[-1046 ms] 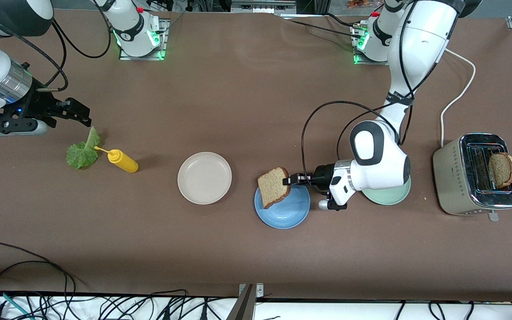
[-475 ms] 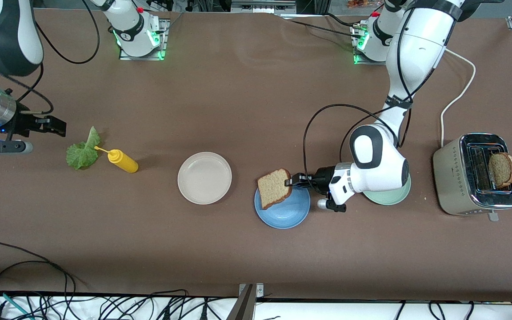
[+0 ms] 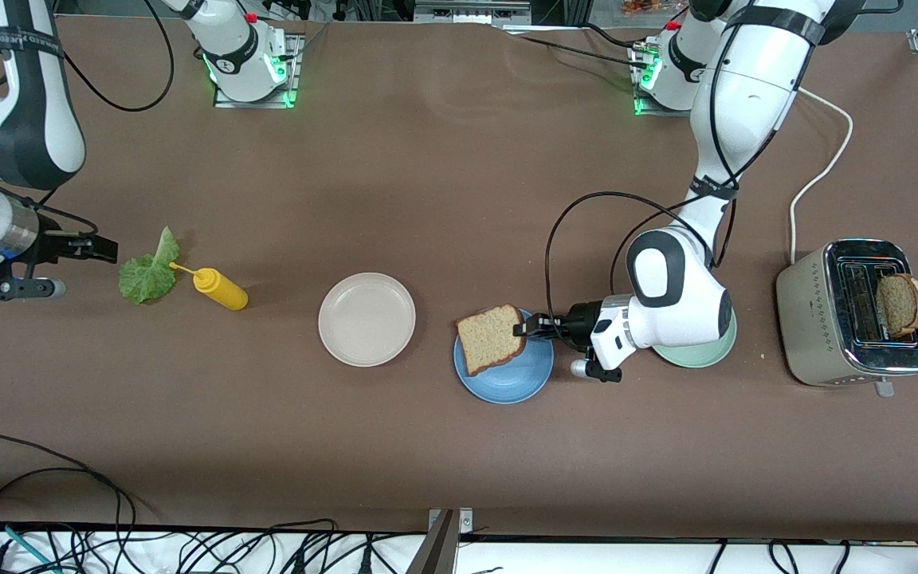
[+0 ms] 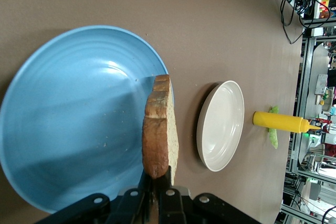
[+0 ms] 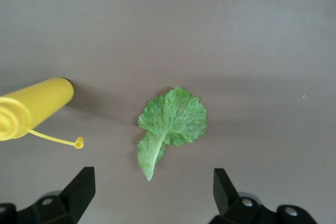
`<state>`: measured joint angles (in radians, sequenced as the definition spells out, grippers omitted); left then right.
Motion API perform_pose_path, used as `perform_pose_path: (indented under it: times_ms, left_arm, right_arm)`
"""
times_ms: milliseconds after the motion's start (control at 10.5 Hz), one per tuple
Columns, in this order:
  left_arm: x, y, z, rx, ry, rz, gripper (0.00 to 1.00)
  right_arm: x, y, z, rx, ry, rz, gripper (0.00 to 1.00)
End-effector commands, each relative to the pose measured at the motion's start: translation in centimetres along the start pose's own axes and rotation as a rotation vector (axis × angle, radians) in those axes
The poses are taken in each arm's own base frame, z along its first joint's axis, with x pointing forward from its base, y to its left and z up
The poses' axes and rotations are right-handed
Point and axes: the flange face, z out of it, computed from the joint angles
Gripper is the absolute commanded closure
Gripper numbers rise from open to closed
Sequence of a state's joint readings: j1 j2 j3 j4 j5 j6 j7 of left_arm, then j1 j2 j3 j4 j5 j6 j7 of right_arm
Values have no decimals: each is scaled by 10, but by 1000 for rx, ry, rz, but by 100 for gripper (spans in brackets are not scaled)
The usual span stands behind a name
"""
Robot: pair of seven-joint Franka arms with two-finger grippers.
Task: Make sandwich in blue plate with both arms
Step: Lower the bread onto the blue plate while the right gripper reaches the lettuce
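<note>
At the left edge of the front view, about mid-height, our right gripper [image 3: 104, 249] is still high, to the side of the lettuce leaf [image 3: 146, 271], jaws spread wide and holding nothing; in its wrist view the lettuce leaf [image 5: 170, 124] lies flat on the table between the two open fingers. Near the leaf's edge is the yellow squeeze bottle [image 3: 220, 288], lying on its side with its tethered cap hanging toward the leaf. That bottle is what stands in our way here: we would close on the leaf from its free side so the fingers do not knock the bottle or catch the cap strap.

At centre is the cream-white plate [image 3: 366, 319], bare. Just right of centre is the blue plate [image 3: 504, 373], and over it our left gripper [image 3: 524, 328] is clamped tight on one corner of a bread slice [image 3: 492, 338], which hangs tilted with its lower edge close to the plate; whether it touches we cannot tell. To do this step well, we judge the slice should be lowered until it rests flat inside the rim before the fingers part, otherwise it may tip off the edge.

Under the left arm's wrist lies the pale mint-green plate [image 3: 694, 351], mostly hidden. At the right, the toaster [image 3: 853, 315] has the second bread slice [image 3: 899, 304] standing in its slot, not yet fetched.
</note>
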<state>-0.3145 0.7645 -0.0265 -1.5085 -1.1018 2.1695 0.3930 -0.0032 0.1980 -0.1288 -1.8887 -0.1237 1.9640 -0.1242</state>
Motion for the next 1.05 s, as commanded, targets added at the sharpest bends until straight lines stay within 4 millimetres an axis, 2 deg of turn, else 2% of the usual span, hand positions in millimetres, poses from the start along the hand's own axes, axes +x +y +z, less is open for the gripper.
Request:
perform_pose_path:
  times_ms: [0, 95, 380, 951]
  left_arm:
    - [9, -15, 0, -24, 23, 67, 100]
    - [9, -15, 0, -24, 23, 71, 100]
    - [8, -22, 4, -20, 17, 72, 100]
    - [13, -36, -6, -19, 32, 102, 100]
  right_arm:
    - [-20, 7, 47, 5, 42, 3, 0]
    - [-29, 11, 68, 7, 65, 11, 0]
    - [-41, 14, 106, 21, 62, 35, 0]
    - [-49, 30, 185, 100, -25, 122, 0]
